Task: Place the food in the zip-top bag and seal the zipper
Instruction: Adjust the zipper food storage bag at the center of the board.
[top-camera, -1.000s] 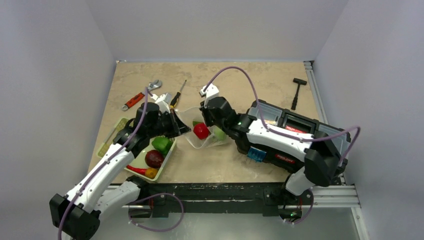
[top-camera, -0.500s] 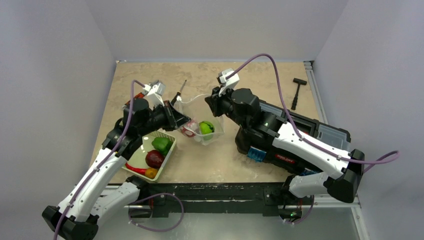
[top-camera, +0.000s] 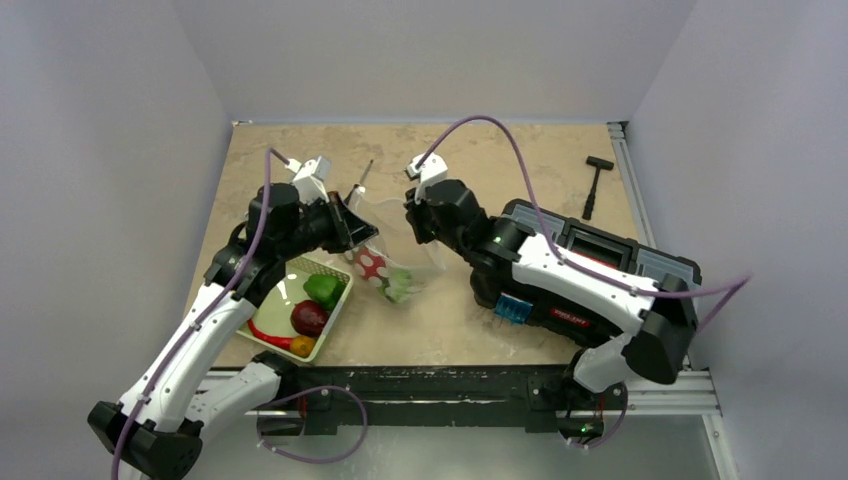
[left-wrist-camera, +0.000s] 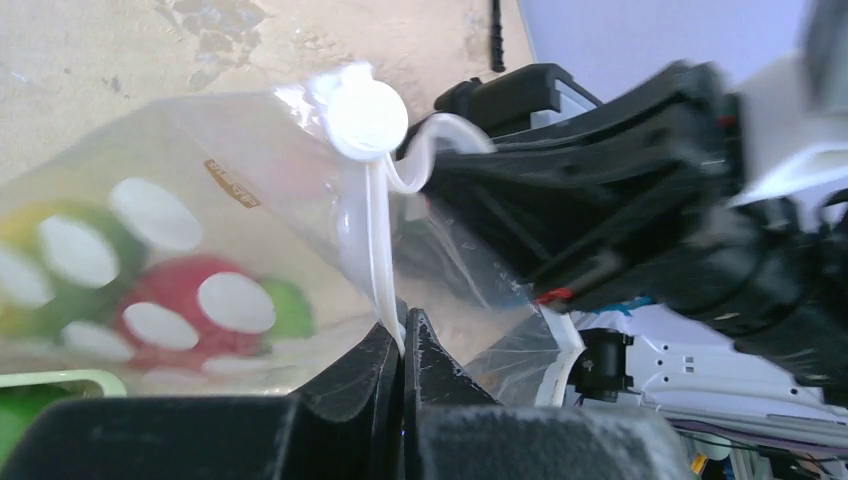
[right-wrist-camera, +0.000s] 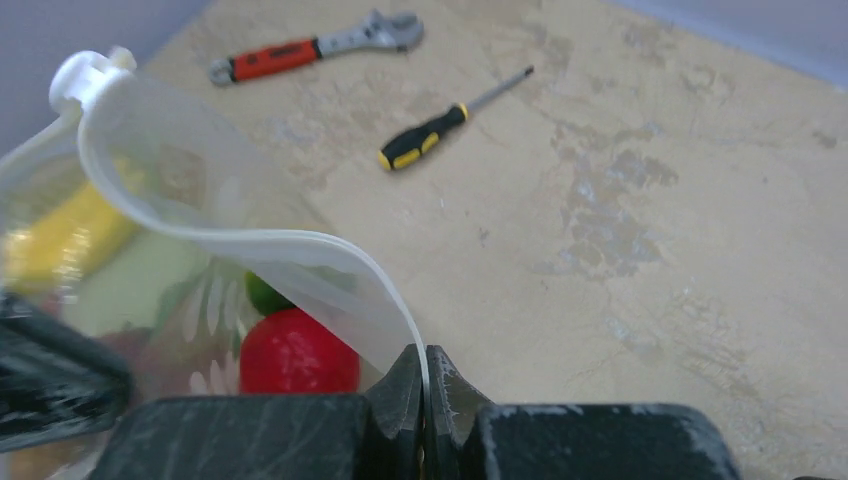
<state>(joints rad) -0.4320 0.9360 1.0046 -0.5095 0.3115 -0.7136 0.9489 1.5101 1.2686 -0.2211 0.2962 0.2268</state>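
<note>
Two pinches on bag (top-camera: 390, 275) zipper (right-wrist-camera: 300, 243), right of basket (top-camera: 336, 318): left gripper (left-wrist-camera: 402, 332) and right gripper (right-wrist-camera: 425, 365) clamped on it. Keep zipper topmost, part evenly; more food (top-camera: 310, 318) in basket.

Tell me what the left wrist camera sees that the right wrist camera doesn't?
Only the left wrist view shows the right arm, black and big, and a corner of the green basket. Only the right wrist view shows the wrench and the screwdriver lying on the table. Both show the zip-top bag with red food inside, and the left gripper and right gripper each pinching the zipper.
</note>
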